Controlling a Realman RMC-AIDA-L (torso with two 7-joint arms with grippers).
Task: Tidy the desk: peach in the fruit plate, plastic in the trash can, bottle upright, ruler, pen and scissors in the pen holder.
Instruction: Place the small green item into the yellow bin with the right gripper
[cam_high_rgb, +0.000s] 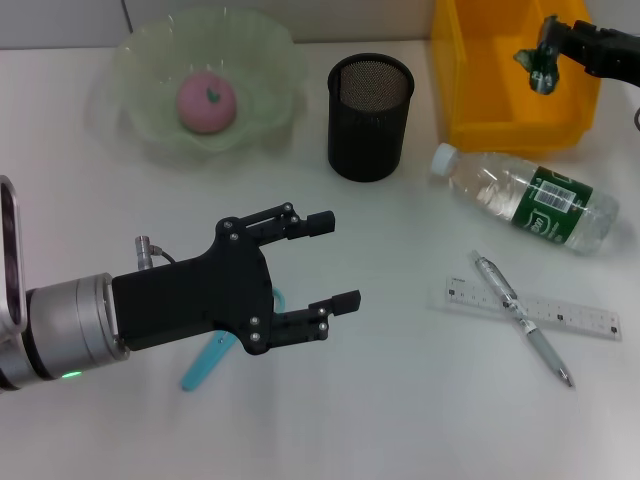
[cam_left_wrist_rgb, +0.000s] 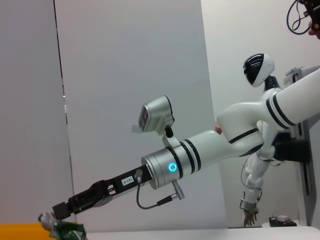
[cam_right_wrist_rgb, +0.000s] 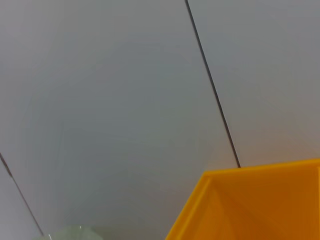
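Nearest to us, our left gripper (cam_high_rgb: 335, 262) hangs over the desk in front of the black mesh pen holder (cam_high_rgb: 370, 116), its fingers spread wide and empty. Under its palm lie the teal-handled scissors (cam_high_rgb: 207, 362), mostly hidden. Also in front of the pen holder but off to its right, the pen (cam_high_rgb: 521, 315) lies crossed over the clear ruler (cam_high_rgb: 533, 308). Closer to the holder on that same side, the water bottle (cam_high_rgb: 525, 198) lies flat, cap toward the holder. Left of the pen holder stands the pale green fruit plate (cam_high_rgb: 268, 52) with the pink peach (cam_high_rgb: 207, 101) inside. Right of the holder sits the yellow trash can (cam_high_rgb: 462, 75); over it our right gripper (cam_high_rgb: 545, 58) pinches a crumpled green plastic piece (cam_high_rgb: 542, 73).
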